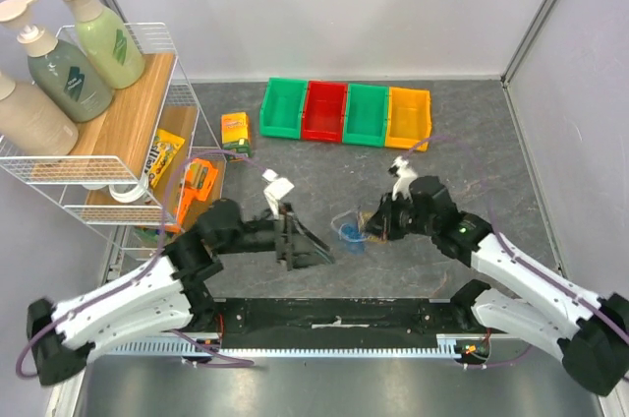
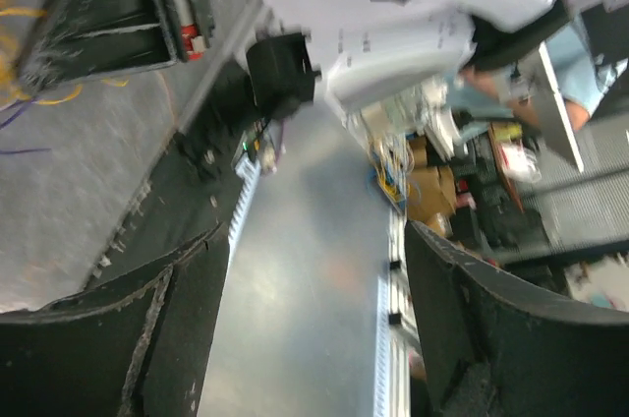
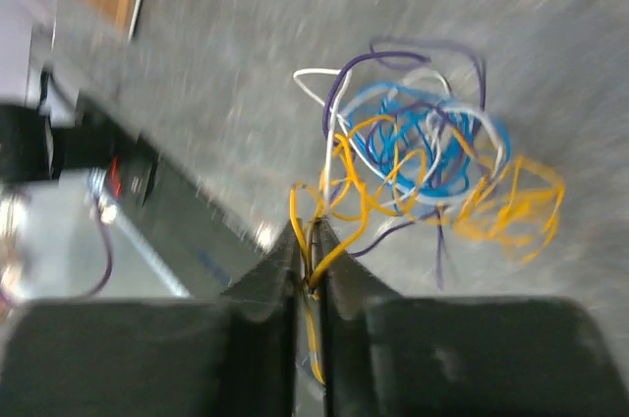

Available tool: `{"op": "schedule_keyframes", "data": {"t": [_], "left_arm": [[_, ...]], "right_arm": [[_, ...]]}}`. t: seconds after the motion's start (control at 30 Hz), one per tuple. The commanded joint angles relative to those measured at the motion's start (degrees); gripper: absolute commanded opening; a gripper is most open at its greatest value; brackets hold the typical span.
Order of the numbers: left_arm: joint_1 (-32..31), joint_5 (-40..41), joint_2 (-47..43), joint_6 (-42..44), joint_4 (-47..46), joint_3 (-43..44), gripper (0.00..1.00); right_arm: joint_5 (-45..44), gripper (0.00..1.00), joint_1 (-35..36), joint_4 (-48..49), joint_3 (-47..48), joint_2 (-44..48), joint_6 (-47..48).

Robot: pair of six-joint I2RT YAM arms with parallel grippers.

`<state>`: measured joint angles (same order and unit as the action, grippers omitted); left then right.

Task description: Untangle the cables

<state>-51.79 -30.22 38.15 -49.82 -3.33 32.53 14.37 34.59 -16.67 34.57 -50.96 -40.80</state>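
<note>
The cables (image 1: 348,231) are a small tangle of thin blue, yellow, white and purple wires held up above the grey table, between the two grippers. In the right wrist view the tangle (image 3: 423,161) hangs just beyond my right gripper (image 3: 311,235), which is shut on a yellow wire of the bundle. In the top view my right gripper (image 1: 371,225) touches the tangle's right side. My left gripper (image 1: 313,250) is a little left of the tangle, open and empty. In the left wrist view its jaws (image 2: 313,235) stand wide apart, and a few yellow and purple wire ends (image 2: 29,53) show at the top left.
Four bins, green (image 1: 283,109), red (image 1: 324,111), green (image 1: 366,114) and yellow (image 1: 408,117), line the back. A wire shelf (image 1: 118,142) with bottles stands at the left. A yellow box (image 1: 236,132) and an orange item (image 1: 197,186) lie near it.
</note>
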Motion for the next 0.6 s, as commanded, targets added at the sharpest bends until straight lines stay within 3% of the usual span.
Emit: {"op": "schedule_keyframes", "data": {"t": [0.0,0.1,0.2,0.33,0.4,0.57], "left_arm": [[-12.07,6.98,8.33,-1.52,-6.35,3.05,0.77],[-18.94,18.49,9.48,0.77,-5.28,3.68,0.77],[-22.91,28.60,8.96,0.70,-1.69,2.98,0.77],[-23.44,38.38,11.84,-5.45,9.64,2.53,0.76],[-23.44,41.19,15.18,-5.99,13.77,3.58,0.72],[-23.44,46.47,22.65,1.72,19.77,8.77,0.64]], "right_arm": [[12.98,0.26,5.31,3.43,-1.35,-3.09,-1.14],[1.94,0.51,5.31,-6.16,0.85,-0.91,4.57],[-7.93,0.57,5.31,-11.53,0.94,0.86,4.85],[-4.02,0.54,5.31,-8.75,-1.60,-1.24,1.78],[-0.59,0.43,5.31,-4.54,-3.36,-2.12,1.86],[4.87,0.37,6.10,0.31,-5.65,-1.07,3.44]]}}
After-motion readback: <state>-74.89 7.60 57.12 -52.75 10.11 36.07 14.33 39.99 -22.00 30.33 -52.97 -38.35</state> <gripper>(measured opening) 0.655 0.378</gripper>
